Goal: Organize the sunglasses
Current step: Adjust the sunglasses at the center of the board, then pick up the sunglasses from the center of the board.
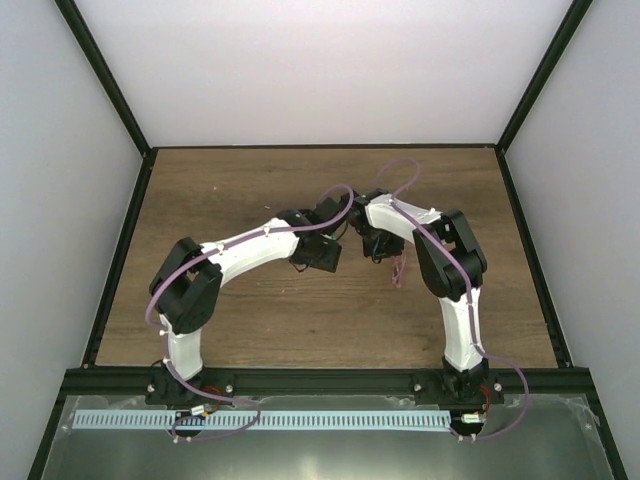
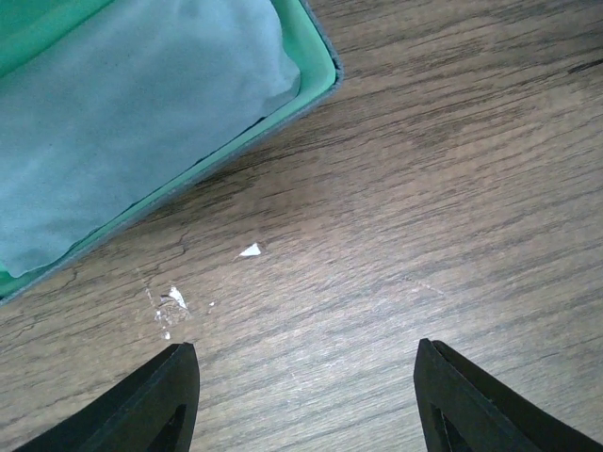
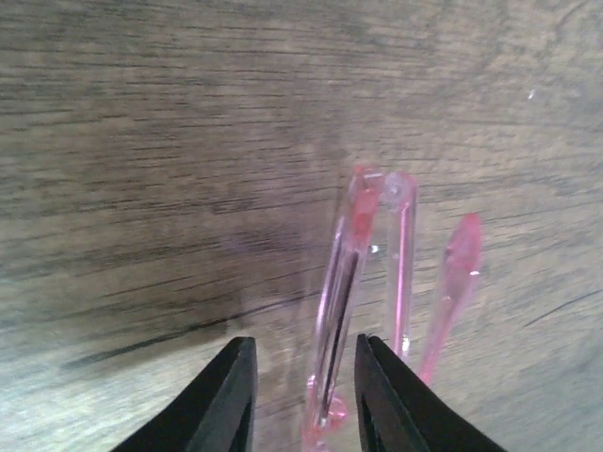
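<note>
1. Table (image 1: 250, 190): brown wood grain. Both arms reach in over its middle, their wrists close together.
2. Sunglasses (image 3: 344, 273): thin, translucent pink frame with slim arms lying alongside the front, apparently folded. They sit just right of the table's centre, under the right wrist (image 1: 398, 268). I cannot tell whether they rest fully on the wood.
3. Right gripper (image 3: 303, 344): its fingers are a little apart, with the front of the glasses in the gap, closer to the right-hand finger. A sliver of table shows between the frame and the other finger, so no firm pinch seems to be in place.
4. Left gripper (image 2: 303, 347): its fingers are spread wide over bare wood with nothing between them.
5. Glasses case (image 2: 320, 66): teal-green and open, at the far left of the left wrist view, apart from the fingers.
6. Cleaning cloth (image 2: 141, 122): soft light blue, lying inside the case.
7. Step in hand, as I judge it: handling the glasses beside the case, which holds only the cloth so far.
8. Next move calls for a sure, gentle hold on the thin frame, then a short carry left to lay it on the cloth.
</note>
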Motion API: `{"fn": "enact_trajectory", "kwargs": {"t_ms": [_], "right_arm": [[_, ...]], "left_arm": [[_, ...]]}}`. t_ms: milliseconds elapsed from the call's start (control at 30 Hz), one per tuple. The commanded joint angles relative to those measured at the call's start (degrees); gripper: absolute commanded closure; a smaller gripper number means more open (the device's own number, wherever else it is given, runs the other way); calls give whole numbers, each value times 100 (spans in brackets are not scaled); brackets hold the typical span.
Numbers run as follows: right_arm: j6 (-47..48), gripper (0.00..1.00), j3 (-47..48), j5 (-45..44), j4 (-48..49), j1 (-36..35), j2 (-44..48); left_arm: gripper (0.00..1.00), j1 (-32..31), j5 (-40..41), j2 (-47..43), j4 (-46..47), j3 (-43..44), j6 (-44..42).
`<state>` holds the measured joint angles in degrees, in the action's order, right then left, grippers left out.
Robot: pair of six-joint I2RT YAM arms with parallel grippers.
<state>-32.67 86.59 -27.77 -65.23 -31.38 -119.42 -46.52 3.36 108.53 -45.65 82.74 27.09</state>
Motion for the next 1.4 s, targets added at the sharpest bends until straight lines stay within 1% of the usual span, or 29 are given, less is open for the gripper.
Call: {"fn": "enact_trajectory", "kwargs": {"t_ms": [0,200,400,600,700,767,833,867,900,967,1033,1167,1233,1267,1367], "right_arm": [[-87,68,-84,340,324,-77,160],[-204,65,-375,662,579,-130,447],[-165,60,-637,1063,971,-142,1164],[-427,59,-826,1142,1037,-46,1832],[-723,62,-1223,1391,1138,214,2095],[-847,66,-1654,1847,1369,506,2341],[-975,73,-2172,2401,1608,921,2596],[-1031,73,-2370,2584,1687,1089,2685],[-1066,73,-2554,2745,1760,1247,2770],[-1106,66,-2857,2975,1921,1521,2898],[-1123,64,-2980,3057,2007,1689,2957],[-1206,63,-2929,3202,2086,1907,2778],[-1220,59,-2848,3353,2134,2002,2665],[-1224,55,-2785,3365,2137,2008,2627],[-1260,54,-2624,3357,2121,2017,2572]], "left_arm": [[36,23,96,-119,12,-143,105],[36,41,187,-347,126,-370,314],[36,47,388,-629,237,-510,488],[36,47,608,-826,357,-523,670],[36,47,736,-955,516,-502,707],[36,53,853,-991,552,-376,670],[36,106,894,-930,508,-156,569],[36,157,879,-871,445,-9,523],[36,199,869,-794,368,116,472],[36,269,864,-674,301,305,388],[36,314,839,-634,309,391,334],[36,341,789,-613,323,391,297],[36,338,770,-614,336,335,305],[36,339,760,-620,344,305,305],[36,339,753,-659,363,229,314]]}}
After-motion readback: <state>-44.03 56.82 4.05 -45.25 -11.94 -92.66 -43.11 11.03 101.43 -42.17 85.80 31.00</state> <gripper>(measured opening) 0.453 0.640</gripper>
